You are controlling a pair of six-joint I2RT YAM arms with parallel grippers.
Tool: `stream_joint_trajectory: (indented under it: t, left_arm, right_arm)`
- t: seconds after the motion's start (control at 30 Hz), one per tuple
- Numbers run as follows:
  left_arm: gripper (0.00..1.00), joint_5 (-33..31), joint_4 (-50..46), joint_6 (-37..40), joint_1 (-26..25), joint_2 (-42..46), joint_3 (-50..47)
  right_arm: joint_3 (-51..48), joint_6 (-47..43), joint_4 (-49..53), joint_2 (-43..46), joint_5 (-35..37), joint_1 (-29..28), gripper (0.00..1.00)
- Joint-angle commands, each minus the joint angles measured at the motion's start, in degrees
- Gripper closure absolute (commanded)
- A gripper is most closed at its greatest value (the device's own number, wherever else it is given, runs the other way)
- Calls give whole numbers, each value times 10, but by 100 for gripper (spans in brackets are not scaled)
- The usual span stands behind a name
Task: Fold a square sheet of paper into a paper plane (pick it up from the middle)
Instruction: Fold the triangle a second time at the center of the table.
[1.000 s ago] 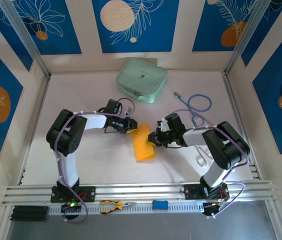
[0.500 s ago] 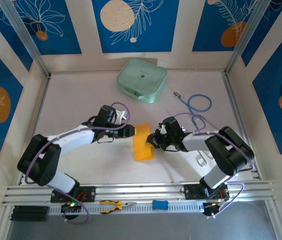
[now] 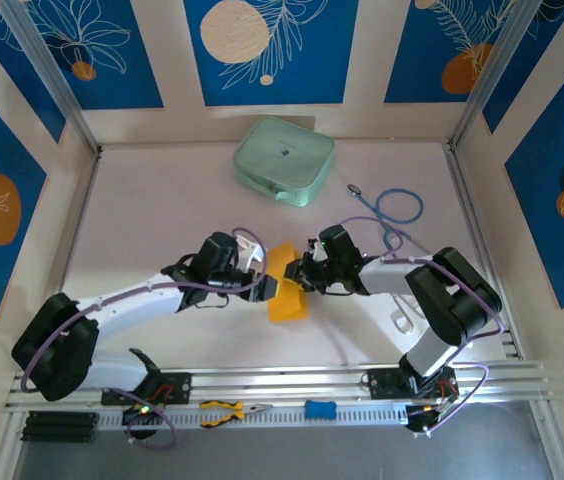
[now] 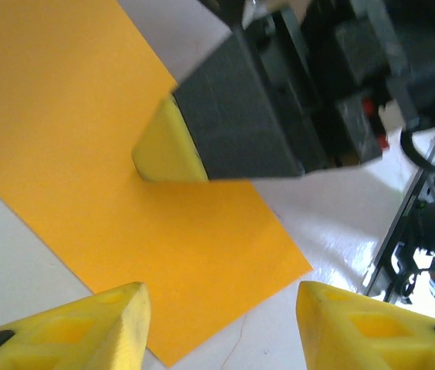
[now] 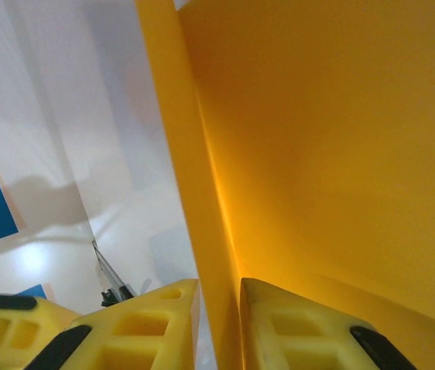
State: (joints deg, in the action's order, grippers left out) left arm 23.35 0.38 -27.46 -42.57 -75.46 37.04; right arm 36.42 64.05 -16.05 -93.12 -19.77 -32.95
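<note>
White counter (image 3: 152, 200) spreads out between walls of blue panels with pale leaf drawings, and we take the square sheet of paper (image 3: 287, 302), near the counter's middle, as our mark. Nearer than the sheet, along the aluminium rail (image 3: 282, 381), lie small orange-handled pliers (image 3: 227, 409) and a short blue piece (image 3: 320, 409). The sheet is plain orange-yellow and lies mostly flat, its far part lifted off the counter.

At the sheet's left edge we see the left end effector (image 3: 265, 287), raised over the counter. In its wrist view the two yellow fingers (image 4: 86, 327) stand well apart with nothing gripped, the sheet's corner lying just past them. At the middle of the sheet's right edge sits the right end effector (image 3: 300, 277). In its wrist view the fingers (image 5: 148, 324) are close together, with a raised fold of the sheet running up between them. Whether they pinch it we cannot tell.

Beyond the sheet, well apart, rests the pale green case (image 3: 284, 160). Farther right of the sheet a blue cable (image 3: 400, 207) loops.
</note>
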Motion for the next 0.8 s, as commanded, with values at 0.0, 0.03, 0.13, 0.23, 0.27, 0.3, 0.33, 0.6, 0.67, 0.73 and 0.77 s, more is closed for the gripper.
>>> stream_joint_trajectory:
  t: [0.0, 0.03, 0.13, 0.23, 0.27, 0.3, 0.33, 0.6, 0.67, 0.73, 0.77]
  left_arm:
    - [45, -38, 24, 9, -24, 6, -9]
    - [45, -44, 24, 11, -32, 5, -8]
    - [44, -84, -4, 36, -67, -2, 8]
    - [42, -147, -32, 63, -107, -12, 26]
    - [41, -169, -41, 73, -123, -17, 33]
    - [40, -189, -48, 81, -136, -24, 41]
    - [39, -206, -53, 89, -149, -31, 49]
    - [29, -314, -92, 141, -231, -108, 113]
    - [27, -336, -100, 147, -245, -127, 129]
    - [26, -357, -106, 151, -257, -140, 140]
    - [25, -367, -108, 152, -263, -145, 143]
  right_arm:
    - [11, -37, 49, 5, -31, 21, 78]
    - [9, -39, 46, 5, -37, 25, 78]
    - [6, -41, 32, 1, -53, 33, 84]
    - [9, -39, 25, -11, -57, 37, 91]
    - [10, -36, 23, -14, -57, 37, 92]
    - [9, -33, 22, -15, -55, 37, 93]
    - [9, -30, 21, -16, -53, 37, 93]
    - [6, -19, 25, -8, -44, 38, 92]
    - [5, -17, 25, -9, -43, 37, 92]
    - [5, -16, 24, -10, -42, 38, 92]
    - [4, -15, 23, -10, -42, 38, 92]
